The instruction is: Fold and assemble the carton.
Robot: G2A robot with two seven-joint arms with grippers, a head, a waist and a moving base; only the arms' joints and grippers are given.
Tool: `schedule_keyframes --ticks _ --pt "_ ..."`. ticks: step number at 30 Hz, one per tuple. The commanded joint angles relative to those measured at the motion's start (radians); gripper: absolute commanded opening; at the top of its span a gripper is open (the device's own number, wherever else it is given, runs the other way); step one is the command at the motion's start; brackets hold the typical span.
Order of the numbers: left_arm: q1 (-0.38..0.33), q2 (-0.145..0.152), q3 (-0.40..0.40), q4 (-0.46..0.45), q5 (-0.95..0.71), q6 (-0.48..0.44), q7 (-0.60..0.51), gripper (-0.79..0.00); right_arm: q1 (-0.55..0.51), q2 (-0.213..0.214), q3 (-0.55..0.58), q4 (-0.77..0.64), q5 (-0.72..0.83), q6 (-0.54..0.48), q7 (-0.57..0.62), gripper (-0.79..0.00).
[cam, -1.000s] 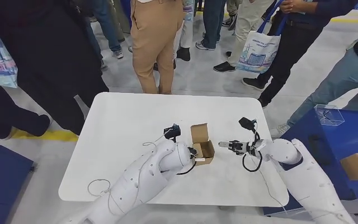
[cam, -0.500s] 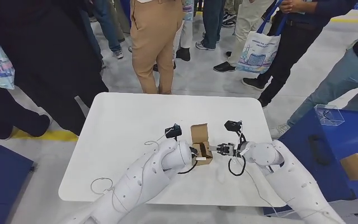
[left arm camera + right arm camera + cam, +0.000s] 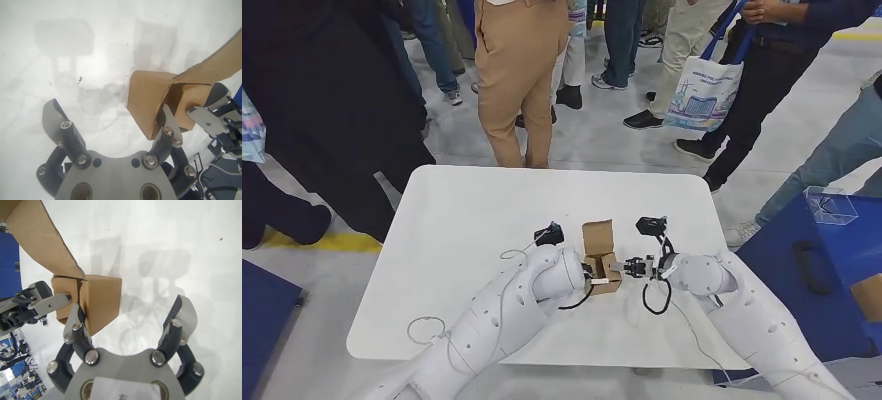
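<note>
Two grippers crowd one small carton near the centre of the top view, and neither grips it. Just left of centre, the left gripper (image 3: 589, 270) has its jaws spread wide, with one finger (image 3: 168, 115) poking into the dark gap at the carton's corner. The carton (image 3: 604, 264) stands on the white surface (image 3: 472, 230). Its lid flap (image 3: 597, 238) is raised toward the upper frame and is ragged where it joins the wall. Just right of it, the right gripper (image 3: 629, 268) is likewise wide open, one finger touching a dark gap at the carton's corner. Being light and unclamped, the carton would likely slide or tip if one arm pushes harder than the other. A finger levering inside the gap could lengthen the tear at the flap's hinge, leaving a lid that will not fold true. With both sets of jaws so near each other, a small misjudged move could also make them collide and jolt the carton askew.
</note>
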Motion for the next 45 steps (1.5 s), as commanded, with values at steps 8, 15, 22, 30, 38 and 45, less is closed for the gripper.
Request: schedule_keyframes --ticks 8,15,22,30,38,45 --pt "0.057 0.042 -0.170 -0.191 0.028 0.027 0.114 0.000 -0.053 0.027 0.135 -0.039 0.109 -0.115 0.038 0.000" --pt "0.050 0.065 -0.248 -0.182 0.138 0.049 0.192 0.000 -0.193 0.069 0.253 -0.159 0.137 -0.245 0.178 0.000" --pt "-0.112 0.017 -0.145 0.127 0.107 -0.122 0.070 0.000 -0.285 0.083 0.260 -0.243 0.023 -0.267 0.180 0.000" --pt "-0.234 -0.064 -0.066 0.392 0.033 -0.328 0.049 0.000 -0.279 0.065 0.172 -0.237 -0.117 -0.221 0.075 0.000" --pt "-0.287 -0.119 -0.029 0.542 -0.004 -0.503 0.019 0.000 -0.219 0.043 0.121 -0.163 -0.164 -0.173 0.010 0.000" --pt "-0.301 -0.145 -0.020 0.578 -0.007 -0.620 0.017 0.000 -0.174 0.033 0.119 -0.118 -0.183 -0.158 -0.002 0.000"
